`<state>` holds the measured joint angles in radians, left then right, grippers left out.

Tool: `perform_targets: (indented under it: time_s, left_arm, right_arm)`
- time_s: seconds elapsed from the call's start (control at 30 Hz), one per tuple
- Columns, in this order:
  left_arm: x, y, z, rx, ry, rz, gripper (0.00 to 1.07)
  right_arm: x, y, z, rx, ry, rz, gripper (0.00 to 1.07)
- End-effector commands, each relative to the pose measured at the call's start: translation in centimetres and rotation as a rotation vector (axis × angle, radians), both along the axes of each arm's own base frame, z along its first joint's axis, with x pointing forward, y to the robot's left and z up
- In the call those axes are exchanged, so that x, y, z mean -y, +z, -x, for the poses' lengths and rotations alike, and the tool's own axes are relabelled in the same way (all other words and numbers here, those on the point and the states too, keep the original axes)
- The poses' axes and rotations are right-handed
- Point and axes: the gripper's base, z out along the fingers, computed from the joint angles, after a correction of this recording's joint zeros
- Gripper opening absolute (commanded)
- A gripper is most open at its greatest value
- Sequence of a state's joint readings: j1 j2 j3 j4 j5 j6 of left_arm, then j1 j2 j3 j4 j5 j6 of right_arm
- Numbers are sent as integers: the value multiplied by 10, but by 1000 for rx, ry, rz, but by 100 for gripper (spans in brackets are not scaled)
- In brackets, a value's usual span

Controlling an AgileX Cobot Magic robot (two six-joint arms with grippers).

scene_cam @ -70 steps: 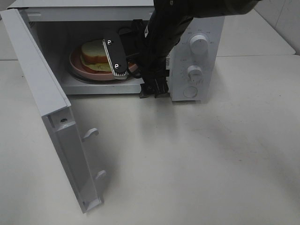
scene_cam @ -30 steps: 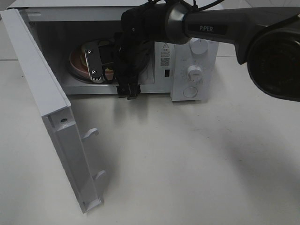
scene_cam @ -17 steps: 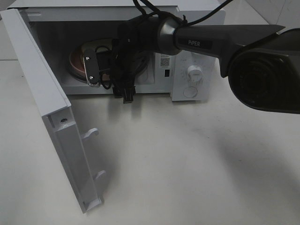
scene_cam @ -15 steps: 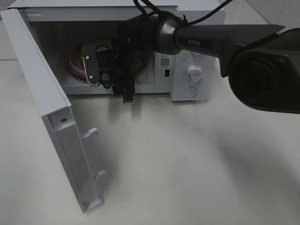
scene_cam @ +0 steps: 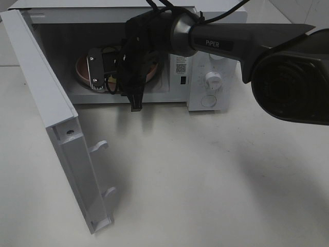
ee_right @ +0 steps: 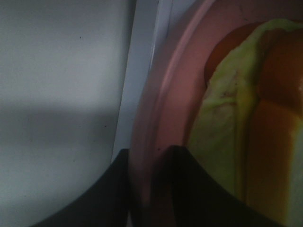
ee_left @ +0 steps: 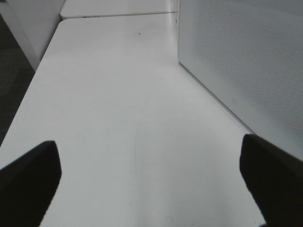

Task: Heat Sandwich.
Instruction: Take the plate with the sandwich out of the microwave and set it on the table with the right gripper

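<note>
Right wrist view: we see our right tool (ee_right: 150,153) pinching the rim of the pink plate (ee_right: 161,85). The sandwich (ee_right: 227,142) sits on that plate just beside the inner finger, inside the microwave (scene_cam: 213,56), door swung open. Our left tool (ee_left: 150,163) hangs spread wide over the white desk (ee_left: 118,94).
</note>
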<state>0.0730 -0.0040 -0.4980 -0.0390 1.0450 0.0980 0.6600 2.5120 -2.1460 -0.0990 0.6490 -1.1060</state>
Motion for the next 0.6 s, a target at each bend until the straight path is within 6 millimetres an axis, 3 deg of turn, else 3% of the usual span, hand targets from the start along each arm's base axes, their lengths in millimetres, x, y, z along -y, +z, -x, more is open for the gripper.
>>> perform_targets:
  time_s: [0.03,0.33,0.6]
  left_arm:
    - [0,0,2,27,8,5,97]
    - [0,0,2,27,8,5,97]
    - [0,0,2,27,8,5,97]
  right_arm:
    - [8,-10,5,-101,-49,26,0]
    - [17,-5,17,-102,-8,75,0]
    - [29,13,33,-36,82,79,0]
